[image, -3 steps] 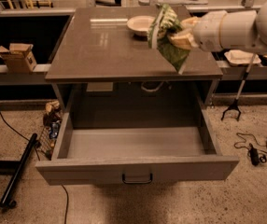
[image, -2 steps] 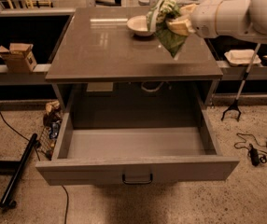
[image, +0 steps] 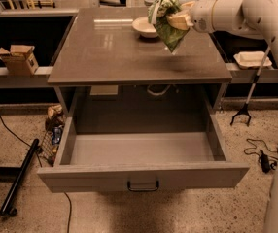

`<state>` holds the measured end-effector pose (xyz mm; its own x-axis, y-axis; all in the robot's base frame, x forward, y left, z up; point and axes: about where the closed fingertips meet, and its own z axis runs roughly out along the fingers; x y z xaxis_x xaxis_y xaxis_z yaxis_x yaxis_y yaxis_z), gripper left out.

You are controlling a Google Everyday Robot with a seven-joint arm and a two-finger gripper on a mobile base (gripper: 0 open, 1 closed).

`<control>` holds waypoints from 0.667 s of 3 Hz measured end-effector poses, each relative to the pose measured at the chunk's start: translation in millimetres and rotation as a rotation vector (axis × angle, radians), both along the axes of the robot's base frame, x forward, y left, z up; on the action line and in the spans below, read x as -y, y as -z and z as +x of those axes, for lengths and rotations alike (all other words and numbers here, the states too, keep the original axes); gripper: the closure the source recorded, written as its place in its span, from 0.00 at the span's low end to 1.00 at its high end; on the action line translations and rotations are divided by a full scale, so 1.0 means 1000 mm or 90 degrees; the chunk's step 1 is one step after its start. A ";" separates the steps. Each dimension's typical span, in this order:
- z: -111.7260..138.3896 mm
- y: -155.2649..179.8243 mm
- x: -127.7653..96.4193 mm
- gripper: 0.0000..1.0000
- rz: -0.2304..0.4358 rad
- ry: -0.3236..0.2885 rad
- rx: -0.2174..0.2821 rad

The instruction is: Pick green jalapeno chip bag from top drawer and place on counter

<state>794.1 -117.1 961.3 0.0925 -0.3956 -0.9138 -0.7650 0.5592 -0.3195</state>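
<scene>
The green jalapeno chip bag [image: 166,18] hangs crumpled in my gripper [image: 174,18], which is partly open and opening. I hold it in the air above the right rear part of the counter [image: 114,52], clear of the surface. My white arm reaches in from the upper right. The top drawer [image: 141,174] stands pulled fully out below the counter, its grey inside bare, its dark handle at the front centre.
A white bowl [image: 145,27] sits on the counter just left of the bag. A cardboard box [image: 18,59] rests on the left side shelf, a white tray [image: 251,59] on the right one. A black pole [image: 18,176], cables and clutter lie on the floor.
My gripper has carried the bag leftward and slightly up, from over the counter's right edge to a spot further in over the counter beside the bowl.
</scene>
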 end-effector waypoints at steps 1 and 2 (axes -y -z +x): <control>0.012 0.007 -0.004 0.37 0.010 0.003 -0.017; 0.015 0.011 -0.002 0.14 0.017 0.005 -0.025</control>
<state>808.8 -115.4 950.8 0.0534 -0.3712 -0.9270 -0.7726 0.5728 -0.2738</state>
